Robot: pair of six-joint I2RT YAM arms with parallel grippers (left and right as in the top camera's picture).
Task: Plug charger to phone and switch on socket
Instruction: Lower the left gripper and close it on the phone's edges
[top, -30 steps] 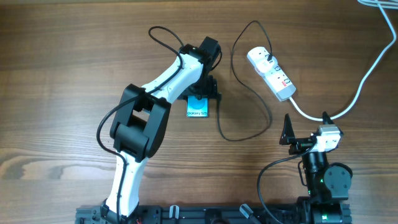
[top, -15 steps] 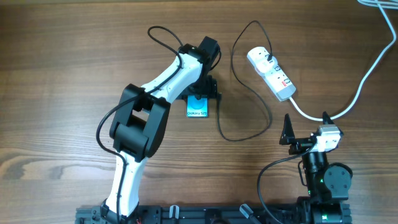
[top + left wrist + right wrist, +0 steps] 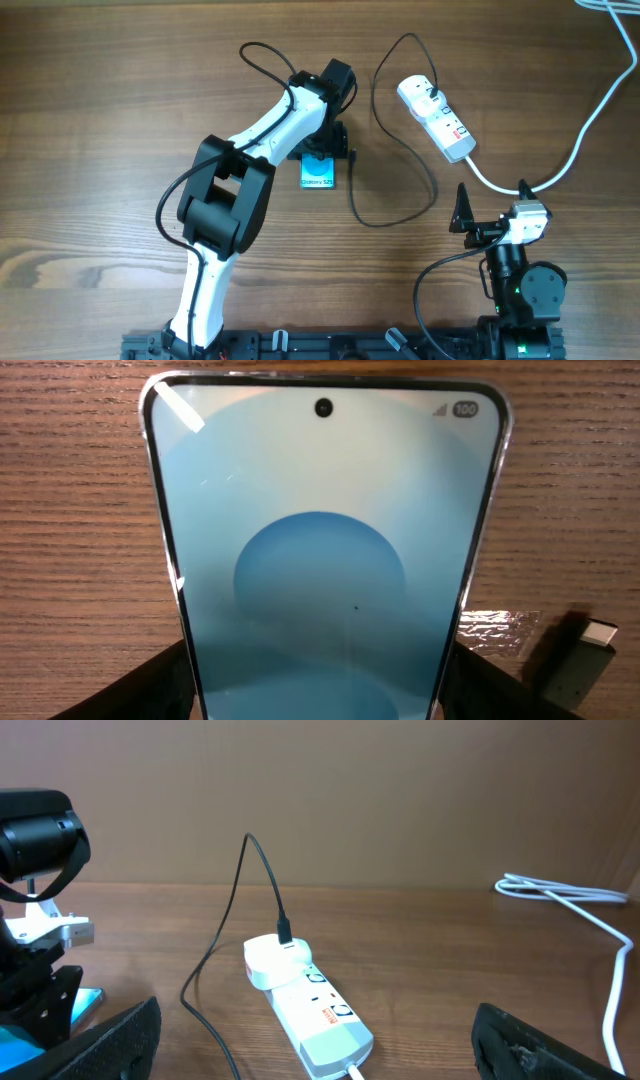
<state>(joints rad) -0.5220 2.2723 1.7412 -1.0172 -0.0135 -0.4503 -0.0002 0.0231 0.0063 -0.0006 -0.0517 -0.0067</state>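
Left end effector (image 3: pixel 325 150) straddles the phone (image 3: pixel 318 177) at centre frame; whether it grips cannot be told. Right end effector (image 3: pixel 315 1020) stands open, lower right.

Counter (image 3: pixel 90 110): dark brown wood with the grain running side to side and wavy figure toward the near left corner.
Wall (image 3: pixel 400 790): plain, flat brown surface rising behind the counter's far edge in the right wrist view.
Light: soft and even, with short, faint shadows.
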